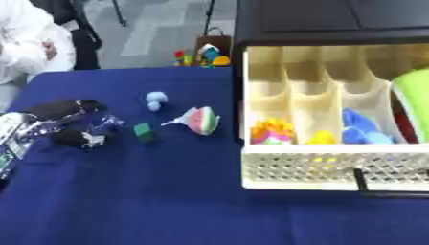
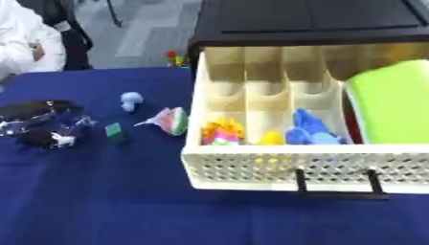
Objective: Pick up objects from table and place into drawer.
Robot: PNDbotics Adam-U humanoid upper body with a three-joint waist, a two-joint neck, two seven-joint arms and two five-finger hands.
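Observation:
An open cream drawer (image 2: 276, 165) with a perforated front stands at the right, under a black cabinet (image 2: 310, 19). Its compartments hold an orange and pink toy (image 2: 221, 132), a yellow piece (image 2: 270, 139), a blue toy (image 2: 310, 129) and a lime-green object (image 2: 389, 107). On the blue table (image 1: 167, 201) lie a green cube (image 1: 143, 131), a watermelon-slice toy (image 1: 199, 119) and a small light-blue toy (image 1: 155, 100). My left hand (image 1: 71, 122), black and silver, is low over the table at the left, open, its fingertips a little left of the green cube. No right hand shows.
Small colourful toys (image 1: 205, 55) sit beyond the table's far edge beside the cabinet. A person in white (image 1: 25, 38) sits beyond the far left corner, touching nothing. The drawer's black handle (image 2: 335, 184) juts toward me.

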